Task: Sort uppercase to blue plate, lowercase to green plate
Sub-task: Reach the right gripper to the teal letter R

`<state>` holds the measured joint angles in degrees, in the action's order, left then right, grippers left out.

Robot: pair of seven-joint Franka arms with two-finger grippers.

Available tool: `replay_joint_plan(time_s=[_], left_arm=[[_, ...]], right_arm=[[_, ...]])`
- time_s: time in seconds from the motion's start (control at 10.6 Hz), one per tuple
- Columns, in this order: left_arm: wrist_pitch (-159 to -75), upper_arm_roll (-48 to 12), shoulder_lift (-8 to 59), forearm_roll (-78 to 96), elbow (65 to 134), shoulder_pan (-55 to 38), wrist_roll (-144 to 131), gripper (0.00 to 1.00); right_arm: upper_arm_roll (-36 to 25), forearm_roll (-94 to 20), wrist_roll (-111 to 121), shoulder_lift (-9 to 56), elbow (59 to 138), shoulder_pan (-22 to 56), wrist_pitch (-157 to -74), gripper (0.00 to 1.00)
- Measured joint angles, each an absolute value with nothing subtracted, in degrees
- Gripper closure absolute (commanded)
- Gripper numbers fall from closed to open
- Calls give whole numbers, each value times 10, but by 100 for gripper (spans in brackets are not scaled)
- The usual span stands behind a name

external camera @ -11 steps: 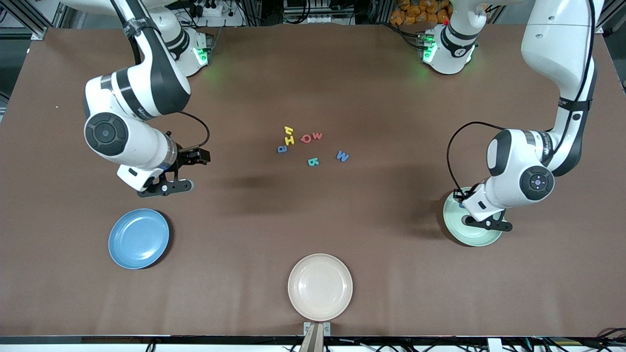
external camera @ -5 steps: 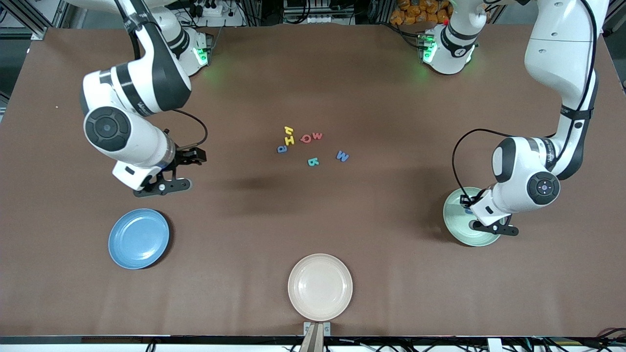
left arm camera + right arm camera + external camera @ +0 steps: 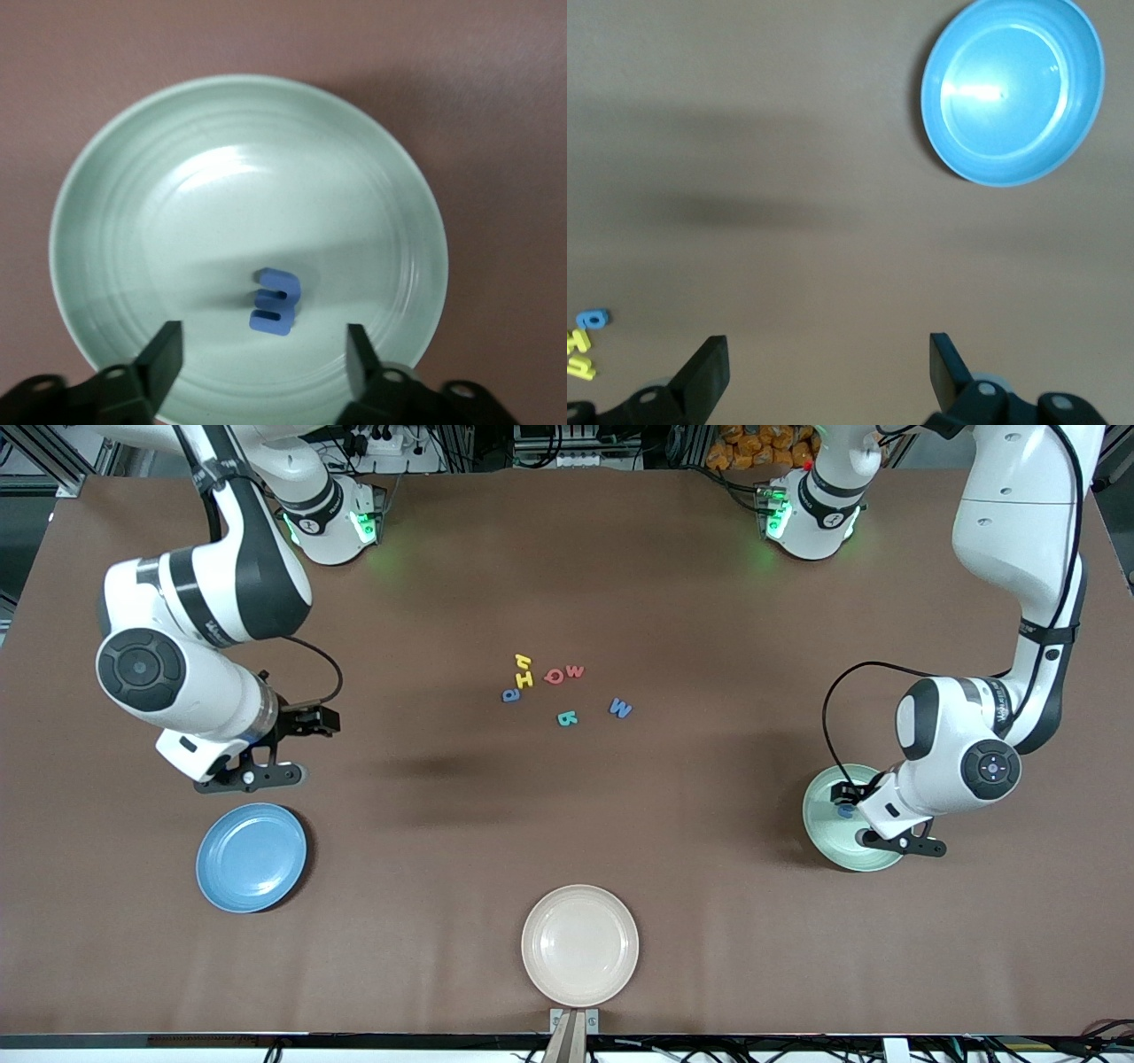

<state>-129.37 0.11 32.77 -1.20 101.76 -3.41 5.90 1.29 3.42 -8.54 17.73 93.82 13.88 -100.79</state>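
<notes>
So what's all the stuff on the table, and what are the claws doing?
Green plate: one, mint, at the left arm's end of the table.
Blue m: one, lying in the green plate.
Blue plate: one, sky blue, at the right arm's end.
Cream plate: one, nearest the front camera, mid-table.
Letters: seven, mixed colours, clustered mid-table.
Left claw: open, over the green plate above the m.
Right claw: open, over bare table near the blue plate.
</notes>
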Motion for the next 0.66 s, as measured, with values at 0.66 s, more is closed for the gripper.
replay_joint_plan(time_s=[0.66], left_arm=[[-1266,5,278,-12,1004,-43,64,0]], right_arm=[[21,33,-274,248,1036,353,-1179,0]])
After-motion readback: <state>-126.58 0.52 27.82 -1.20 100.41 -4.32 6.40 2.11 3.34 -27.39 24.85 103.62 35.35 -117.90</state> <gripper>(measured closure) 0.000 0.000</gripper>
